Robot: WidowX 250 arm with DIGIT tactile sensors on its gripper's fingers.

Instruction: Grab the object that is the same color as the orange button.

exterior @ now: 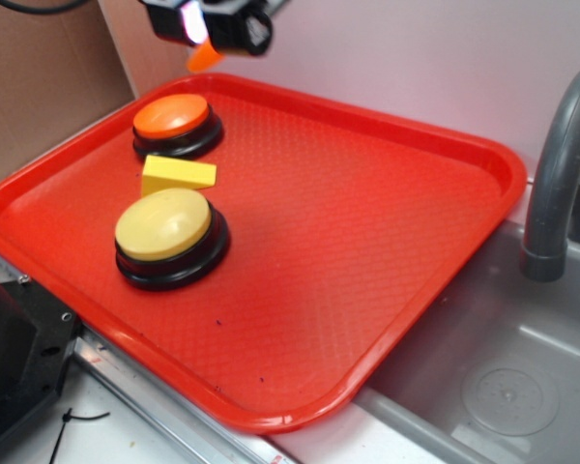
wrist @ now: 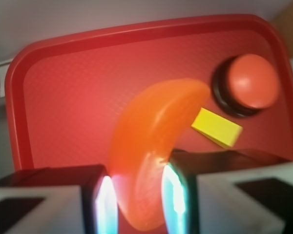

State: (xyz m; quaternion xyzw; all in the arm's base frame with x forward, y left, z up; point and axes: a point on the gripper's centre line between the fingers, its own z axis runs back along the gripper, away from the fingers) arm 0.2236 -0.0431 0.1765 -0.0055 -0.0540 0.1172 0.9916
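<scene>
Fingers (wrist: 136, 195) are clamped on the orange crescent (wrist: 154, 146), 1 pad pressing each side of its lower half, while its upper tip curves free beyond them in the wrist view. Taking the red tray (exterior: 387, 242) as the landmark, the crescent is lifted well above it, held over the tray's inner part, and only its orange tip (exterior: 204, 56) shows below the gripper in the exterior view. Down on the tray, the orange button (exterior: 172, 116) sits near the far left corner, the yellow wedge block (exterior: 178, 174) lies just in front of it, and the pale-yellow button (exterior: 164, 224) stands nearer the front edge, with the rest of the tray bare. Judging from this, the grab looks essentially done: the matching-colour piece is off the tray and held. What seems left is only to keep the hold secure, since the glossy curved piece could slip between the pads.
</scene>
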